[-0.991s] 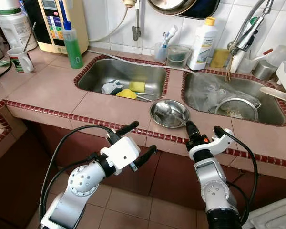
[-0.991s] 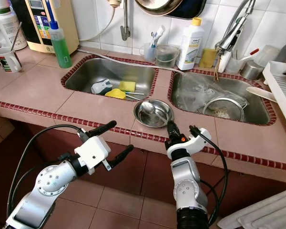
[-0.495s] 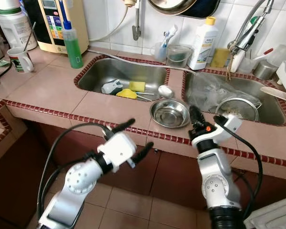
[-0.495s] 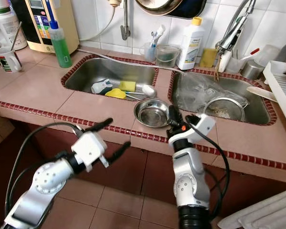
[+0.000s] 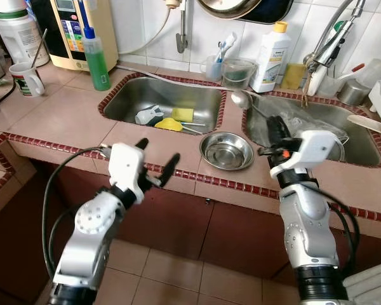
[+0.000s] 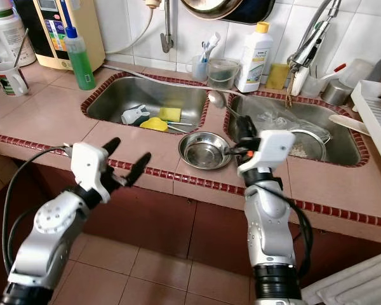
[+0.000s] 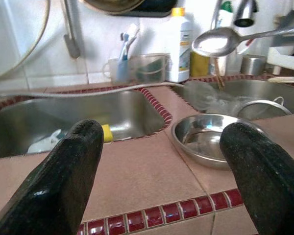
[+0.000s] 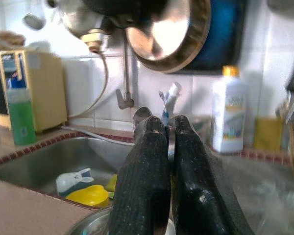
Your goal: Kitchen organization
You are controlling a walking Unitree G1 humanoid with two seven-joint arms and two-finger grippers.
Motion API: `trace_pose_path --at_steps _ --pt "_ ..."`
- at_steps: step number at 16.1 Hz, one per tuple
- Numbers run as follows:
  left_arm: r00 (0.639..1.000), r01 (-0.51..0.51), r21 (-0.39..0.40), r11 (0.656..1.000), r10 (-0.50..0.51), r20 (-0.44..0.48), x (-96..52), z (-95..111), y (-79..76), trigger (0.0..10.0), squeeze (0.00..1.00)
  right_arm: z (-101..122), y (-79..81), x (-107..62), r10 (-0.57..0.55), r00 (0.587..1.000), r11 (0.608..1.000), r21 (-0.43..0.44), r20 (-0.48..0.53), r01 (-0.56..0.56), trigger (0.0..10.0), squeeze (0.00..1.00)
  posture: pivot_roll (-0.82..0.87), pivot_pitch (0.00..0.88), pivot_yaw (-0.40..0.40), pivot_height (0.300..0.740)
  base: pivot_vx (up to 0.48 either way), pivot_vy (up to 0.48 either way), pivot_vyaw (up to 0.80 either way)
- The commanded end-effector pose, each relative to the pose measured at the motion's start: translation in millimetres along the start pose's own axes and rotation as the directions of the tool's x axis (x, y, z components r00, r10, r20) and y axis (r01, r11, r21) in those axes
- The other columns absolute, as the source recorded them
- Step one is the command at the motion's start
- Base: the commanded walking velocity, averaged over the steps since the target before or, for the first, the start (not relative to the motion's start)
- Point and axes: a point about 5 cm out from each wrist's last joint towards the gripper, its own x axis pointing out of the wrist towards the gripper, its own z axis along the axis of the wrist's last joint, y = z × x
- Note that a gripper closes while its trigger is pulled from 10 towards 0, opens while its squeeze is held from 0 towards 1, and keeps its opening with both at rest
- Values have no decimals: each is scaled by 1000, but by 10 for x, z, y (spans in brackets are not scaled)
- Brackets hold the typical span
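Observation:
A steel spoon (image 5: 240,99) hangs in the air above the tile strip between the two sinks, with its bowl pointing toward the back wall. My right gripper (image 5: 275,129) is shut on its handle, and the right wrist view shows the fingers (image 8: 146,171) pressed together around it. A round steel bowl (image 5: 227,150) stands on the pink counter in front of the sinks, below and to the left of the spoon. My left gripper (image 5: 159,151) is open over the counter's front edge, left of the bowl, with nothing between its fingers (image 7: 73,166).
The left sink (image 5: 130,101) holds a yellow sponge (image 5: 182,115) and a scrub brush. The right sink (image 5: 362,149) holds a strainer (image 5: 317,141) and clear plastic. A green bottle (image 5: 96,57), white bottle (image 5: 270,58), mug (image 5: 26,79) and dish rack (image 6: 374,114) line the counter.
My right gripper has lifted the spoon out of the steel bowl and carried it up and back over the sink divider. My left arm has moved forward to the counter edge.

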Motion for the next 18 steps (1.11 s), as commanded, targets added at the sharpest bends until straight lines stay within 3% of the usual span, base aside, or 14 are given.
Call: trace_pose_path --at_steps 1,4,6,9,13,16,18 --pt "1000 -11 -22 1000 11 -21 16 -24 22 10000 0 68 39 2 20 999 998 -59 37 -17 10000 0 70 0 -47 740 0 247 0" --pt "999 -33 -51 998 31 -30 26 -40 28 10000 0 25 91 -71 28 999 998 -55 23 -27 10000 0 66 0 -49 740 0 413 0" --pt "998 -60 -84 995 58 -27 18 -44 56 10000 0 5 149 -221 41 999 996 -85 18 -39 10000 0 61 0 -52 740 0 461 0" --pt "997 -80 -83 993 78 -29 11 -44 111 10000 0 1 139 -291 30 999 995 -92 12 -29 10000 0 57 0 -56 740 0 471 0" --pt "997 -81 -77 994 80 -21 38 -23 129 10000 0 24 128 -285 38 999 993 -112 14 -37 10000 0 53 0 -58 740 0 464 0" --pt "997 -77 -15 997 77 9 46 2 82 10000 0 13 124 -256 44 999 991 -126 2 -44 10000 0 56 0 -63 740 0 0 0" --pt "996 -86 -17 996 86 10 40 -5 80 10000 0 3 114 -242 38 999 992 -121 -6 -39 10000 0 58 0 -65 740 0 0 0"
